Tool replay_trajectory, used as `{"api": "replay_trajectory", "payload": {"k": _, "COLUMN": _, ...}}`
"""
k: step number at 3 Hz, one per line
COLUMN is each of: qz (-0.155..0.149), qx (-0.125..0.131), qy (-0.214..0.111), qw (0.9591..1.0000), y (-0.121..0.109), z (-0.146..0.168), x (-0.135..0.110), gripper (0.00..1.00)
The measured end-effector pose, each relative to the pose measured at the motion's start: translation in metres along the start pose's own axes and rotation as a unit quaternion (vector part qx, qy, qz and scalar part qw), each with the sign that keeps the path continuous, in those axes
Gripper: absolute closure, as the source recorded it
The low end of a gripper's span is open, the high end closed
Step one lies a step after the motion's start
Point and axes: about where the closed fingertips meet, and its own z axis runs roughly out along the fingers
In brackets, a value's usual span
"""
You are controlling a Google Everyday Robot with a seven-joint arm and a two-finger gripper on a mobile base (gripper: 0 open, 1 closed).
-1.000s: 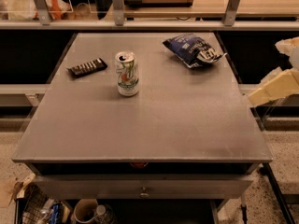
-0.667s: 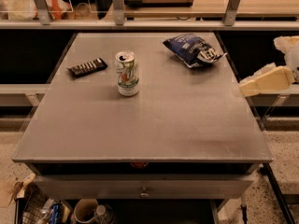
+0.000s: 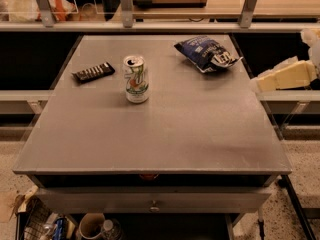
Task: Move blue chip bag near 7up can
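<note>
The blue chip bag (image 3: 206, 53) is a crumpled dark blue foil bag with white lettering, lying at the far right of the grey table (image 3: 165, 129). The 7up can (image 3: 136, 79) stands upright left of the table's middle, white and green with a silver top. My gripper (image 3: 260, 83), cream-coloured, comes in from the right edge of the view and hovers at the table's right edge, a little right of and nearer than the bag. It touches nothing.
A flat black ridged bar (image 3: 93, 72) lies at the table's left, just left of the can. A shelf rail with metal posts (image 3: 125, 14) runs behind the table. Bins and clutter (image 3: 60, 226) sit on the floor under the front edge.
My gripper has moved left and upward in the view, from off the table's right side toward its right edge and closer to the bag. Bag, can and bar have not moved.
</note>
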Motion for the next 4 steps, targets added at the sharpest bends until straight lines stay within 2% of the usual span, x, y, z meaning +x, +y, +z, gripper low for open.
{"api": "replay_trajectory", "payload": {"k": 1, "qz": -0.002, "qx": 0.024, "qy": 0.004, "qw": 0.9997, "y": 0.0, "z": 0.012, "x": -0.002, "gripper": 0.0}}
{"api": "replay_trajectory", "payload": {"k": 2, "qz": 0.018, "qx": 0.06, "qy": 0.002, "qw": 0.998, "y": -0.003, "z": 0.039, "x": -0.004, "gripper": 0.0}}
{"api": "replay_trajectory", "payload": {"k": 3, "qz": 0.05, "qx": 0.093, "qy": -0.006, "qw": 0.9944, "y": -0.012, "z": 0.062, "x": -0.004, "gripper": 0.0}}
{"api": "replay_trajectory", "payload": {"k": 4, "qz": 0.085, "qx": 0.115, "qy": -0.018, "qw": 0.9895, "y": -0.023, "z": 0.086, "x": -0.004, "gripper": 0.0}}
